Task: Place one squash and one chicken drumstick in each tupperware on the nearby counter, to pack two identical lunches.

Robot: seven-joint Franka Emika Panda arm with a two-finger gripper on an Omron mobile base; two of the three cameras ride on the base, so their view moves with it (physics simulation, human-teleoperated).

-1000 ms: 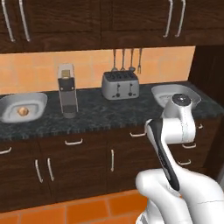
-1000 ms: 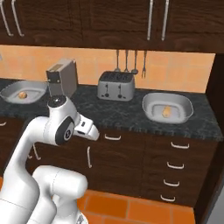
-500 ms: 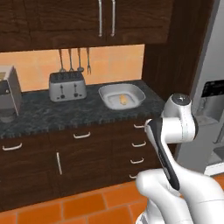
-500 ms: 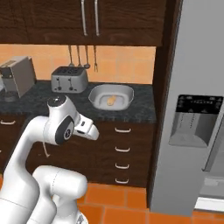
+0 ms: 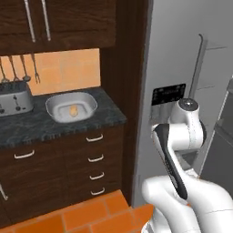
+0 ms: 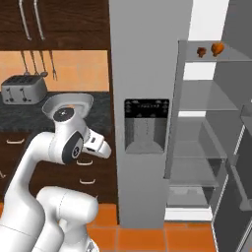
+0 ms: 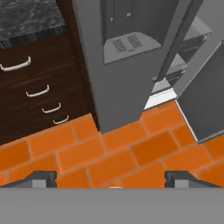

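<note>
In the left base view, a pale grey-white tupperware [image 5: 72,107] sits on the black-grey speckled counter [image 5: 54,125], right of a silver toaster [image 5: 13,101] and close to the counter's right end. The tub is a rounded rectangle with a thick rim, its long axis running left to right along the counter. Inside it, near the middle, lies one small tan-orange lump, the squash [image 5: 73,110]; it is too small to tell which way it points. Dark wood drawers [image 5: 93,164] with curved silver handles stand below. To the right rises a grey fridge [image 5: 182,68], and the white arm [image 5: 179,136] stands in front of it.

In the right base view, the fridge's right side is open, showing glass shelves [image 6: 202,98]. On the top shelf two small items rest side by side: a rounded orange one, likely a chicken drumstick, and a darker brown one, likely a chicken drumstick [image 6: 201,51]; their orientation is unclear at this size.

In the hand view, the gripper [image 7: 111,179] looks down at orange floor tiles [image 7: 113,153], its two dark fingertips [image 7: 41,178] spread wide apart with nothing between them.
</note>
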